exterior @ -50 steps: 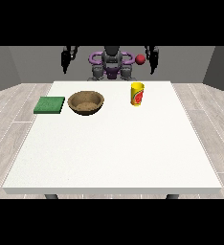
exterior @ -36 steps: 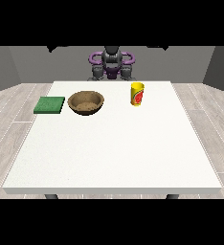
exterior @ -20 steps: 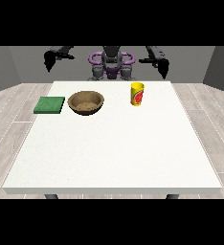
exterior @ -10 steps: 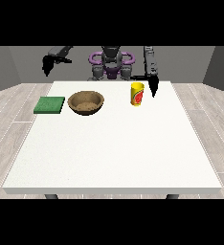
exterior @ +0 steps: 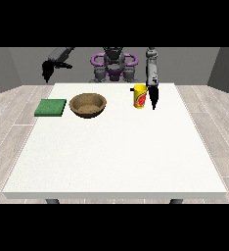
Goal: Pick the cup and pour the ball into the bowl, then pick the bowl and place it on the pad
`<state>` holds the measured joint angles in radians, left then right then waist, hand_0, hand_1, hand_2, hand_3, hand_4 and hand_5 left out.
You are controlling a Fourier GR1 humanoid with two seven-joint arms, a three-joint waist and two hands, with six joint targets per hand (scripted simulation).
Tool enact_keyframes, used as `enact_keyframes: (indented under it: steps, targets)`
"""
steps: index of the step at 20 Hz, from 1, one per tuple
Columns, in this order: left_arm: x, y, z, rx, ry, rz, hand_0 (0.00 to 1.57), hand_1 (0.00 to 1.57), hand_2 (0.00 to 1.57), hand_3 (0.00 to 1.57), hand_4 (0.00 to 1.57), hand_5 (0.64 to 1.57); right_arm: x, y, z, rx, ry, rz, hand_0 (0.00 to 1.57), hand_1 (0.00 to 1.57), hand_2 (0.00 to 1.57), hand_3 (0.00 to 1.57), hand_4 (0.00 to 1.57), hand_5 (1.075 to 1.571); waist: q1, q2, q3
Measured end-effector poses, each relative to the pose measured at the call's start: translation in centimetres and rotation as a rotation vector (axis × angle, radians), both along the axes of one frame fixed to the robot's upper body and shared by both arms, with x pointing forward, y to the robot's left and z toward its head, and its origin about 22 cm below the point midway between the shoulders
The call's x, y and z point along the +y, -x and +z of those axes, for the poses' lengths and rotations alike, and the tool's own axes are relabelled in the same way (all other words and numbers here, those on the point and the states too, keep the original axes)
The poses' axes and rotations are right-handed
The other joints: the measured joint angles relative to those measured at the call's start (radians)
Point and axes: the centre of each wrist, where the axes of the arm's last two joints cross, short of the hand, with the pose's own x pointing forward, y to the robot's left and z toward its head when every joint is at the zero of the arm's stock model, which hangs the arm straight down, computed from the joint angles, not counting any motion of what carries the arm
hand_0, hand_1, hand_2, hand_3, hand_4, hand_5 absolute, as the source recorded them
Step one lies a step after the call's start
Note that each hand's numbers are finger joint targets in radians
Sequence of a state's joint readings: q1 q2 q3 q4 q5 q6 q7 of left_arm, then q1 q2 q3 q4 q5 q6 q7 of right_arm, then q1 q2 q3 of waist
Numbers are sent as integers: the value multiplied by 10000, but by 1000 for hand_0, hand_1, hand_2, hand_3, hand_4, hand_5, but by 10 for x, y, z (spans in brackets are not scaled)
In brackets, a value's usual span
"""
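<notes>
The step in hand looks to be the reach for the yellow cup [exterior: 140, 96], which stands upright at the far side of the white desk [exterior: 116, 152], with the hand at the view's right [exterior: 153, 98] hanging just beside it, pointing down; whether its fingers are spread or closed I cannot tell, and it holds nothing. The next move calls for that hand to close round the cup and carry it over the brown bowl [exterior: 88, 105], which sits just beside the green pad [exterior: 51, 107]; no ball shows. The cup bears a red mark, unreadable, and the hand at the view's left [exterior: 47, 70] hangs off the desk, fingers indistinct.
</notes>
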<state>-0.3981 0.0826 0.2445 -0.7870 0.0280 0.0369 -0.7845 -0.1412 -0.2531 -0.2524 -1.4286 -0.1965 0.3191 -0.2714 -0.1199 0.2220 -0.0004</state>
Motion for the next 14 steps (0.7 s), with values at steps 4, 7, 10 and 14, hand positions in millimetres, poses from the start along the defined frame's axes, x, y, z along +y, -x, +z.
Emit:
enact_keyframes:
  steps: [4, 7, 10, 14]
  targets:
    - [-4, -6, -8, -146, 9, 198, 0, 0, 0, 0, 0, 1527, 12, -3, 2, -177, 9, 203, 0, 0, 0, 0, 0, 1571, -200, 274, -4]
    - [-10, -7, -12, -419, -18, 235, 1018, 1018, 1101, 888, 1467, 776, 7, -5, 4, -343, 34, 161, 0, 0, 0, 0, 0, 1570, -226, 355, 71]
    - [-9, -3, -12, -824, -1379, 655, 1299, 1299, 1571, 1571, 1428, 1255, 3, -9, 11, -586, 103, 274, 0, 0, 0, 0, 0, 1570, -415, 501, 179]
    - [-8, 3, -14, -1126, -2581, 1333, 1324, 1324, 1571, 1571, 1482, 1252, -10, -10, 19, -707, 163, 246, 0, 0, 0, 0, 0, 1570, -611, 528, 231]
